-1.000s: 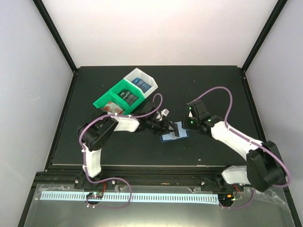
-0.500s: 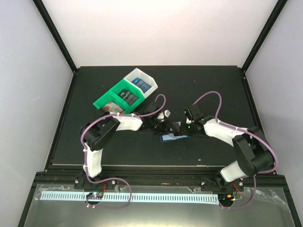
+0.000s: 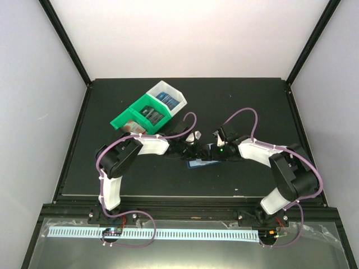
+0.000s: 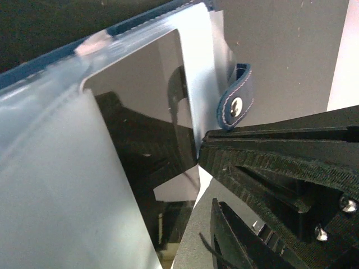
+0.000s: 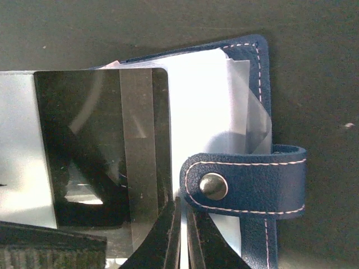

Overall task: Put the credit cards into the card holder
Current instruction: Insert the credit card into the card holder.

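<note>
fingers of the right gripper (image 5: 181,216) closed tight just right of the dark credit card (image 5: 101,145) on the open card holder (image 5: 249,61); left gripper (image 4: 208,179) fingers apart, grip unclear

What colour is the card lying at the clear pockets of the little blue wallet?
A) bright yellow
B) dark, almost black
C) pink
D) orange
B: the right wrist view shows a glossy dark card at the clear sleeves of the open card holder.
</note>
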Motion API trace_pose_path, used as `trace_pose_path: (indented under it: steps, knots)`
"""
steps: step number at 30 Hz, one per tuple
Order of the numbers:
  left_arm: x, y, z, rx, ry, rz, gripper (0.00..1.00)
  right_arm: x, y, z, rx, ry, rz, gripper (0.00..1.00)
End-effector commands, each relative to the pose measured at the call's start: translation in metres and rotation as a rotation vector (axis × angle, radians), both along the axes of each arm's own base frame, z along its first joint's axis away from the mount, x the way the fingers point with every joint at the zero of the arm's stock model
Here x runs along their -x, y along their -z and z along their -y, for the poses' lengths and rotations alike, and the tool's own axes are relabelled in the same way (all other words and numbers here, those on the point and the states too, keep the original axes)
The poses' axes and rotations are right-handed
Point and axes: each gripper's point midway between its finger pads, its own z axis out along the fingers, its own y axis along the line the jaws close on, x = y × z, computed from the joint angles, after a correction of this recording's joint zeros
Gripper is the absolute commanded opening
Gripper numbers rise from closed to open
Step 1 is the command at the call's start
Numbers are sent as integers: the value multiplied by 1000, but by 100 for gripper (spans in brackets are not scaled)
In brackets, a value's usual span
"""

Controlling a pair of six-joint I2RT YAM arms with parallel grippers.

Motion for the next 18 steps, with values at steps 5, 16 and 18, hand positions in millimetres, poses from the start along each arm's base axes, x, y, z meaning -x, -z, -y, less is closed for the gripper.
trace_pose_path:
  steps: [5,16,18]
  knots:
    - [-5,4,5,-15,10,21,30,-2,-5,-19,-77,-77,2,8]
    - [-5,5,0,-36,7,32,29,5,-12,-37,-192,-118,-16,8]
    - [-5,6,-1,-42,3,34,28,4,-11,-35,-184,-110,-14,8]
